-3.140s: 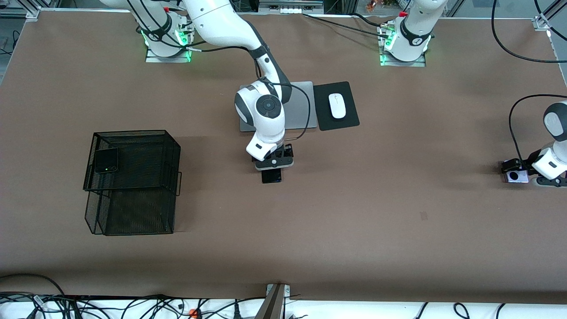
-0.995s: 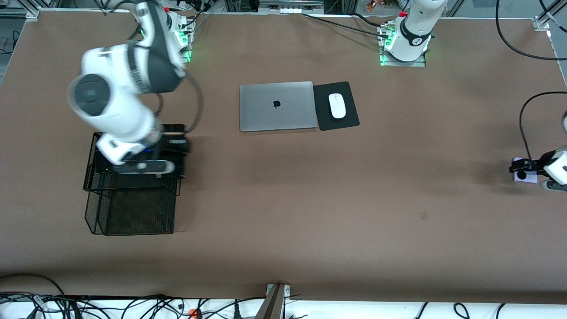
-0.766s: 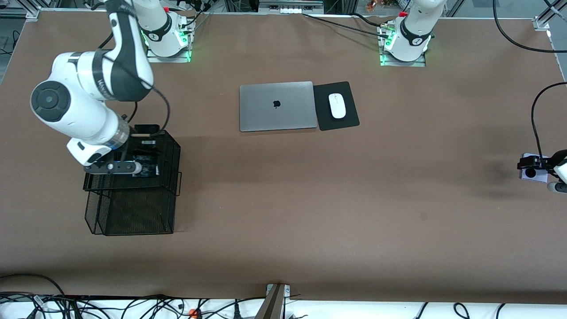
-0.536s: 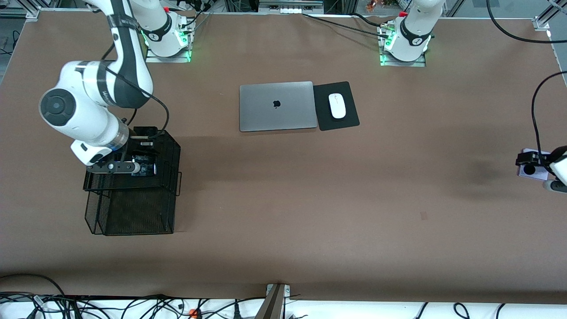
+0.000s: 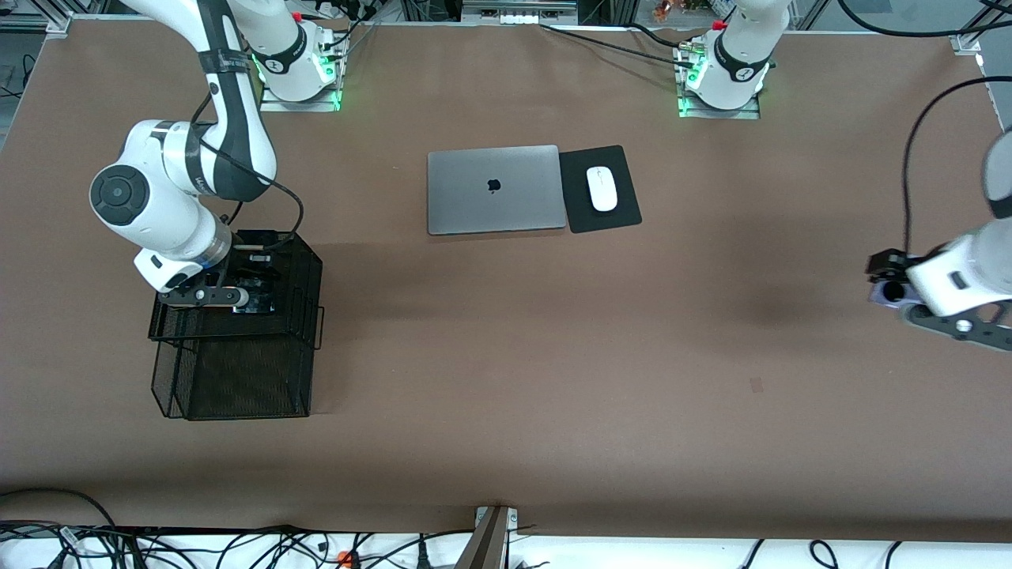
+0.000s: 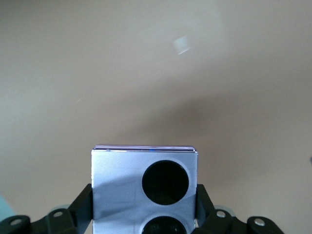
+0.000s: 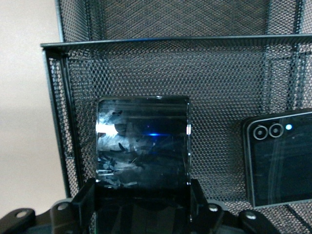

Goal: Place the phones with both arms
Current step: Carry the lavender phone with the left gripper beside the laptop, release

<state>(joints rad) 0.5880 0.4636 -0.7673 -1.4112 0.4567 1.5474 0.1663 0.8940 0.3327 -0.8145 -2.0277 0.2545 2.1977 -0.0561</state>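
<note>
While the right claw (image 5: pixel 254 299) hangs over the black mesh basket (image 5: pixel 237 371) at the right arm's end of the bench (image 5: pixel 506 379), it's clamped on a glossy black phone (image 7: pixel 143 148), held just above the mesh. Beside it, a black flip phone (image 7: pixel 282 157) with two small camera rings lies inside the basket. Up at the left arm's end, the left claw (image 5: pixel 889 283) is over bare bench, clamped on the lavender-white phone (image 6: pixel 144 187), its sides pinched between the fingers (image 6: pixel 83 204).
</note>
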